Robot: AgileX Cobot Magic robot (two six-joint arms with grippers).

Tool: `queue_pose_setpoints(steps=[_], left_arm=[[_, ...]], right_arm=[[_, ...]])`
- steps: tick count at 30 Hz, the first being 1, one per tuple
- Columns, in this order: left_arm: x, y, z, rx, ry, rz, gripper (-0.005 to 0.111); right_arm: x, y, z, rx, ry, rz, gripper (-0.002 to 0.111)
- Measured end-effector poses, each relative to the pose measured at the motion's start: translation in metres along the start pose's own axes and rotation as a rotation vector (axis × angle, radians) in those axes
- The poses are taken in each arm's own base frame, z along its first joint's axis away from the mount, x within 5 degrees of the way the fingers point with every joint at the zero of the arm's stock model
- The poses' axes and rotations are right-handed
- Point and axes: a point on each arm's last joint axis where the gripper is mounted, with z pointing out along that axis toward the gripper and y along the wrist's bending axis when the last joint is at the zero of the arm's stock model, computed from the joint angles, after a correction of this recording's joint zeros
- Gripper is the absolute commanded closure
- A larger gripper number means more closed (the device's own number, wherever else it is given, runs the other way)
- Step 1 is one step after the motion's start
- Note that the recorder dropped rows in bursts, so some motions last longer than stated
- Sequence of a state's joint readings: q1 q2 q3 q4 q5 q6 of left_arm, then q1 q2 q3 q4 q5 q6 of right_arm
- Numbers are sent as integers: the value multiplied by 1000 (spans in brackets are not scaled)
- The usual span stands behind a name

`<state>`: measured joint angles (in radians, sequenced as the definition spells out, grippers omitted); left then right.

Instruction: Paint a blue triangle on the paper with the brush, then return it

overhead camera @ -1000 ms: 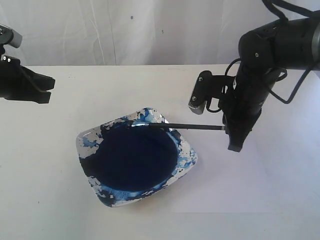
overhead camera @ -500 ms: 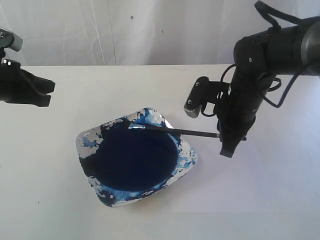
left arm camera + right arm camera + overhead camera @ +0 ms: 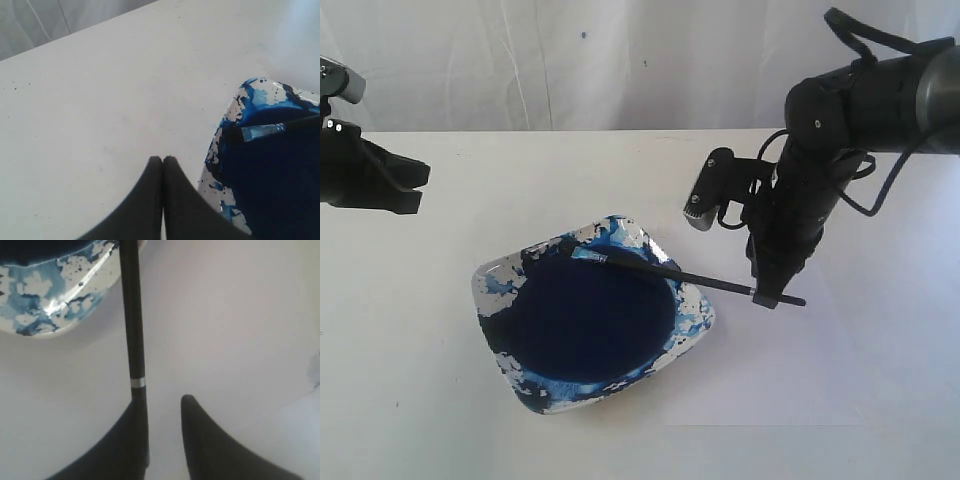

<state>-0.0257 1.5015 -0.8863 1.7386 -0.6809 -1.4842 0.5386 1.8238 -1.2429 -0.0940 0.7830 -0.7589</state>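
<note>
The black-handled brush (image 3: 690, 277) lies slanted across the paint dish (image 3: 695, 320). Its blue bristle tip (image 3: 588, 254) rests on the far rim and its handle end pokes out past my right gripper (image 3: 767, 297). In the right wrist view that gripper (image 3: 162, 400) is open. The brush (image 3: 131, 315) lies along one finger, with a clear gap to the other. The white paper (image 3: 800, 380) lies under and to the right of the dish; no blue triangle shows on it. My left gripper (image 3: 163, 159) is shut and empty, hovering at the far left (image 3: 415, 185).
The dish holds a dark navy paint pool (image 3: 590, 320) and has a blue-splattered rim (image 3: 227, 112). A wrist camera and cables (image 3: 705, 200) hang beside the right arm. A white curtain backs the table.
My right gripper moved down and left while the brush handle dropped from level to slanting down. The fingers have parted, and the handle end now sticks out beyond them.
</note>
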Motion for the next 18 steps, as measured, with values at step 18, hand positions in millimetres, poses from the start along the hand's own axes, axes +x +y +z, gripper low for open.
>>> queue_pose_setpoints(steps=[18], left_arm=[[-2,-7,0,80,-19,2,107]], right_arm=[[56,69,-43,-21,-691,1483,71]])
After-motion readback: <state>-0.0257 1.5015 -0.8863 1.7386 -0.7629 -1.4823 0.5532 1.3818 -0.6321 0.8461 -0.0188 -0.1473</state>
